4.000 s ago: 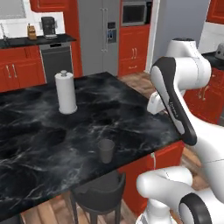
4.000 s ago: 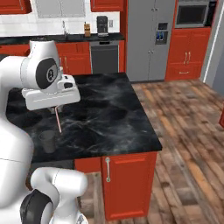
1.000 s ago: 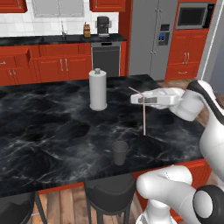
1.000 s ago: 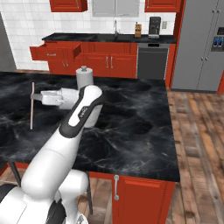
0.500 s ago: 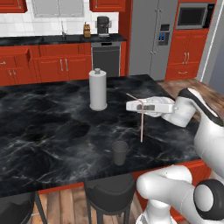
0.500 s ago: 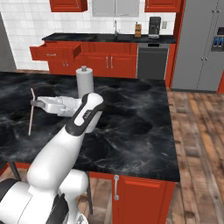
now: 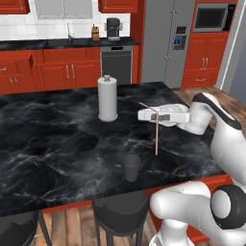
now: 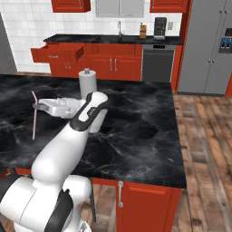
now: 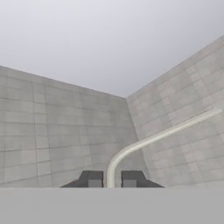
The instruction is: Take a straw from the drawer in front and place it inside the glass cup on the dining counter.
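Claw point(image 7: 154, 115) clamped tight on the straw point(image 7: 156, 137), gripping near the bent top, long end hanging straight down above the counter point(image 7: 57, 149). Hardly shifted over the last moment, straw hanging as upright as before. Glass cup point(image 7: 131, 167) standing near the counter's front edge, lower tip of the straw above and off to the side of it, not yet over the rim. Paper-towel roll point(image 7: 107, 98) well apart, out of the way. From the hand camera, bent top of the straw curving up between the fingertips point(image 9: 91, 179). Drawer point(image 8: 58, 52) left open across the kitchen. Fetch looks done; probably more sideways travel, then a lowering into the cup.
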You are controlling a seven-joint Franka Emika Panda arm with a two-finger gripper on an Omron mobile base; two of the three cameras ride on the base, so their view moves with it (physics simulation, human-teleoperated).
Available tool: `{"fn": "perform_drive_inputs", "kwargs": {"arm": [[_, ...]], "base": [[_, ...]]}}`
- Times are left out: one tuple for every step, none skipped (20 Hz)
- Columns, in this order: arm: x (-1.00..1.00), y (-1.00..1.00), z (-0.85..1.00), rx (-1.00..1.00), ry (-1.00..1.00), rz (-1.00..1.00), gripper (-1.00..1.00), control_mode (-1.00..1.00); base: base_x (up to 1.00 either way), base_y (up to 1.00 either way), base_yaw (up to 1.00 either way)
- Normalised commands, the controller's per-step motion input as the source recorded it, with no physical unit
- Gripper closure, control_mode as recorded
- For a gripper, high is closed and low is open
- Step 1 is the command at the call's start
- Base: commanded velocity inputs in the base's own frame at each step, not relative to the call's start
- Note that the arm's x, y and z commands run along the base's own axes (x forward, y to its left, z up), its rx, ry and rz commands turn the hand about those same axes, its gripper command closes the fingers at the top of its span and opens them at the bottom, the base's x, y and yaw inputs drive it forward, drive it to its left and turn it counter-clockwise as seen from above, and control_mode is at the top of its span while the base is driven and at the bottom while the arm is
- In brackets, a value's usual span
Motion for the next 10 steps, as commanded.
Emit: {"fn": "perform_drive_inputs", "kwargs": {"arm": [[0.11,0.00,-0.05,-0.02,-0.19,0.04,1.00,-1.00],[0.12,0.00,-0.09,-0.03,-0.23,0.04,1.00,-1.00],[0.16,0.00,-0.14,-0.03,-0.26,0.04,1.00,-1.00],[0.19,0.00,-0.14,-0.02,-0.28,0.04,1.00,-1.00],[0.20,0.00,-0.16,-0.02,-0.31,0.04,1.00,-1.00],[0.22,0.00,-0.17,-0.02,-0.30,0.04,1.00,-1.00],[0.26,0.00,-0.19,0.00,-0.28,0.03,1.00,-1.00],[0.28,0.00,-0.21,0.00,-0.23,0.01,1.00,-1.00],[0.29,0.00,-0.22,0.00,-0.20,0.00,1.00,-1.00],[0.33,0.00,-0.24,0.00,-0.15,0.00,1.00,-1.00]], "base": [[0.00,0.00,0.00],[0.00,0.00,0.00],[0.00,0.00,0.00],[0.00,0.00,0.00],[0.00,0.00,0.00],[0.00,0.00,0.00],[0.00,0.00,0.00],[0.00,0.00,0.00],[0.00,0.00,0.00],[0.00,0.00,0.00]]}}
